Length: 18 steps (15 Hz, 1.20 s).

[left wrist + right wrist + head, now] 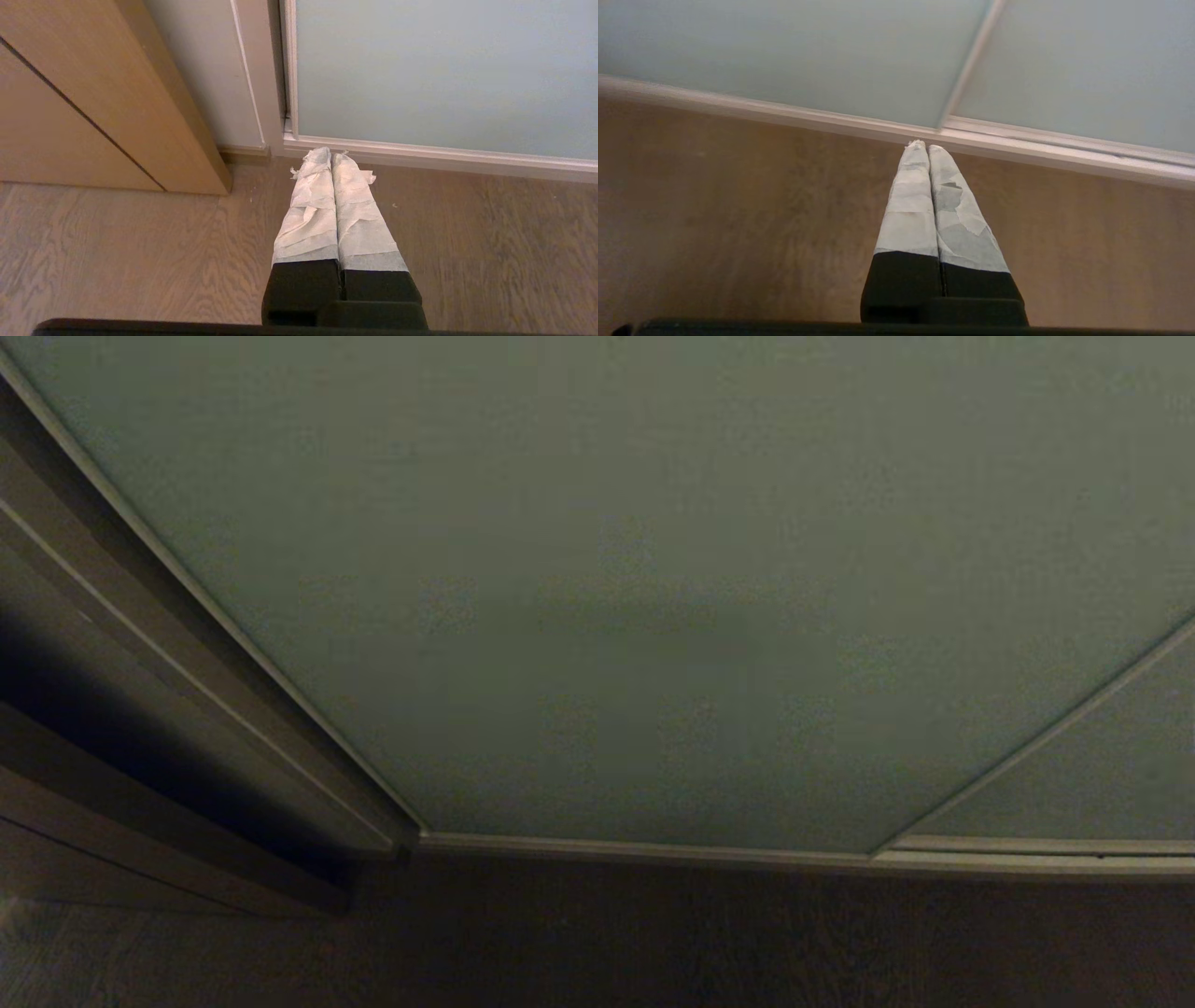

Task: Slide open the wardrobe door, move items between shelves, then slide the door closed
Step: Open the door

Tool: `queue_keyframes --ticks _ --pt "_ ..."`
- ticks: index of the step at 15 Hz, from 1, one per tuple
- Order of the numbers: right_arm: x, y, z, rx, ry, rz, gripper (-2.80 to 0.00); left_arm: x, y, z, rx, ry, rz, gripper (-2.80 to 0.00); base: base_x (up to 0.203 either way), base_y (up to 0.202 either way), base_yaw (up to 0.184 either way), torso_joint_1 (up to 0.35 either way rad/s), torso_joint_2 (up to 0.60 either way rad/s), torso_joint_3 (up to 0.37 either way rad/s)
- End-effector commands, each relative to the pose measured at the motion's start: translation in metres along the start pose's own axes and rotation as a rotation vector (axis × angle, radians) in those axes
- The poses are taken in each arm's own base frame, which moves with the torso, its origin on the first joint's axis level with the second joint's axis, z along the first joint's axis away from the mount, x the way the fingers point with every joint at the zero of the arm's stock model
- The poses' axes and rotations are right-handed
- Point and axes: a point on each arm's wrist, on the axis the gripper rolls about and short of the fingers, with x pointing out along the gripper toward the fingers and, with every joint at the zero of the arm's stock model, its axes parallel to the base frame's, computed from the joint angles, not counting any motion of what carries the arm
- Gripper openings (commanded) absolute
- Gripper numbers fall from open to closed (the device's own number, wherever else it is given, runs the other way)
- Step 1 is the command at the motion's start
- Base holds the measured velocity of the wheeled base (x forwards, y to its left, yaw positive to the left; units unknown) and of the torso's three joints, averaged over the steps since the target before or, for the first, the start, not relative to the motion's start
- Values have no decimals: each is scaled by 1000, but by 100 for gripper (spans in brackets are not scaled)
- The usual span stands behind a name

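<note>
The sliding wardrobe door (607,597) is a pale grey-green panel with a thin beige frame; it fills the head view and stands shut. It also shows as the pale door panel (444,74) in the left wrist view and as the pale door panel (784,46) in the right wrist view. My left gripper (331,156) hangs low over the floor, shut and empty, its taped tips near the door's bottom rail. Over the floor too, my right gripper (923,147) is shut and empty, pointing at the seam between two panels. The items and the shelves are hidden.
A brown wooden panel (93,93) stands beside the wardrobe's left frame post (261,93). A second pale panel (1102,765) overlaps at the right. Wood-grain floor (117,261) runs along the bottom rail (653,849).
</note>
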Motion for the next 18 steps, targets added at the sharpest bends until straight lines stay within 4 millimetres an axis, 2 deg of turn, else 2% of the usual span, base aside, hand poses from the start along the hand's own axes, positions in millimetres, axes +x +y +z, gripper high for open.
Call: queue_keyframes --ticks 1,3,5,8,18 --pt "-13 1 -13 -13 -72 28 -280 0 0 0 -1 0 1 -280 0 0 0 0 0 0" --pt "-21 2 -29 -18 -141 15 -280 0 0 0 -1 0 0 -280 0 0 0 0 0 0" --pt "-16 1 -45 62 -101 -34 -280 0 0 0 -1 0 1 -280 0 0 0 0 0 0" --pt "-15 1 -45 14 -93 -39 -280 0 0 0 -1 1 0 -280 0 0 0 0 0 0" --pt "-15 1 -45 56 -96 -37 -280 0 0 0 -1 0 0 -280 0 0 0 0 0 0"
